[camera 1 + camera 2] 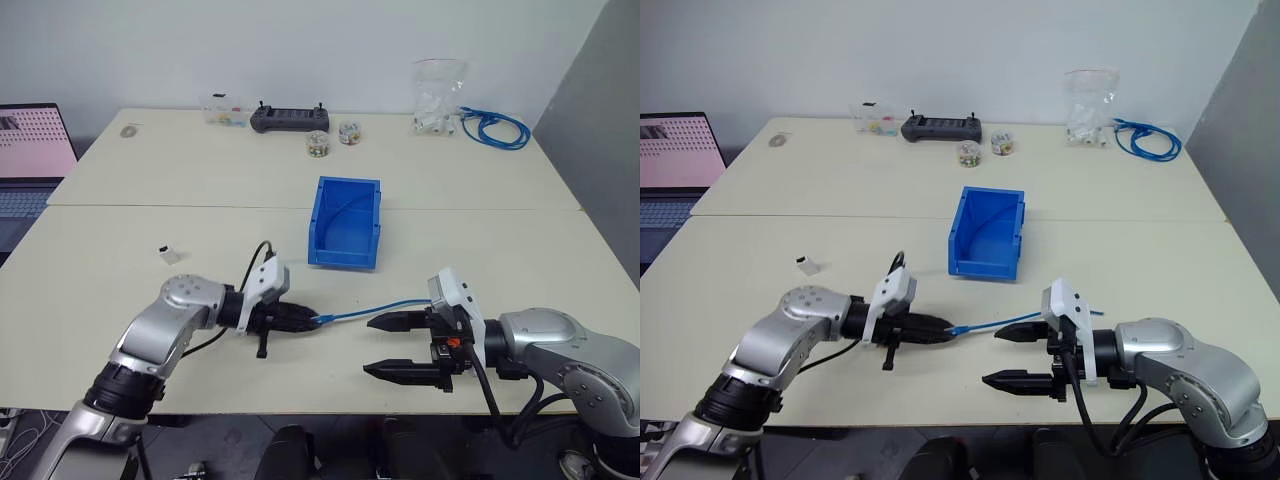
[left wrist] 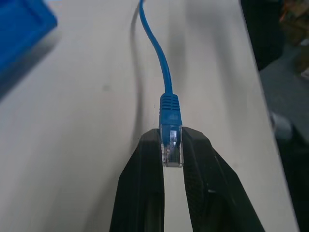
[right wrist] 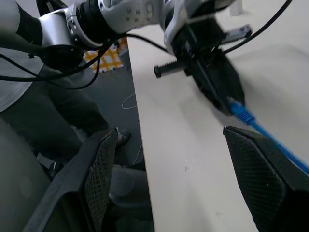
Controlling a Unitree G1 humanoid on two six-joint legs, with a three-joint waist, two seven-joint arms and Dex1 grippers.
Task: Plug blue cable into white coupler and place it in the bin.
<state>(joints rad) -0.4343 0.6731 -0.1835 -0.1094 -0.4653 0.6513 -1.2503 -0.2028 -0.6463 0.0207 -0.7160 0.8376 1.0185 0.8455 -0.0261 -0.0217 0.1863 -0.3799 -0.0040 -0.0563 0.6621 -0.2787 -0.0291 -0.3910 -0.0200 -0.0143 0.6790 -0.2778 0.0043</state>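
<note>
A thin blue cable lies near the table's front edge. My left gripper is shut on its clear plug, with the cable trailing away from the fingers over the table. My right gripper is open just to the right of the held plug and holds nothing; the cable passes behind its upper finger. The right wrist view shows the left gripper with the blue plug at its tip. The tiny white coupler sits alone on the table, beyond the left arm. The blue bin stands mid-table, beyond both grippers.
Along the table's far edge are a black controller, two small jars, a small clear box, a clear bag of white pieces and a coiled blue cable bundle. A laptop sits at far left.
</note>
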